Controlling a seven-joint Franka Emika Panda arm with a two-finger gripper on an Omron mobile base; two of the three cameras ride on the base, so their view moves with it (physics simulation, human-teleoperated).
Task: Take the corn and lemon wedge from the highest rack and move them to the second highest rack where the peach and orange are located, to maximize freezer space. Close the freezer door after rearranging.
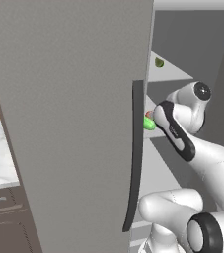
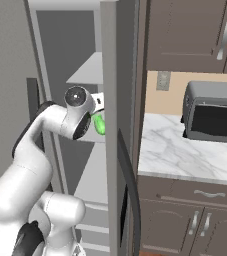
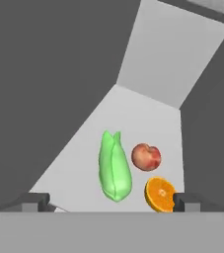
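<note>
Evidently half done: on the second-highest rack (image 3: pixel 84 163), left to right, corn (image 3: pixel 114 165), peach (image 3: pixel 146 157) and orange (image 3: pixel 160 193) lie close together. The gripper (image 3: pixel 111 201) hovers over them, fingers spread wide, holding nothing. A small green item (image 1: pixel 159 62), probably the lemon wedge, sits on the highest rack (image 1: pixel 175 74); the freezer door (image 1: pixel 74 113) stands open and hides most of the interior.

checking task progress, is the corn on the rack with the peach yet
Yes: the green husked corn lies on the grey rack beside the red peach.
</note>
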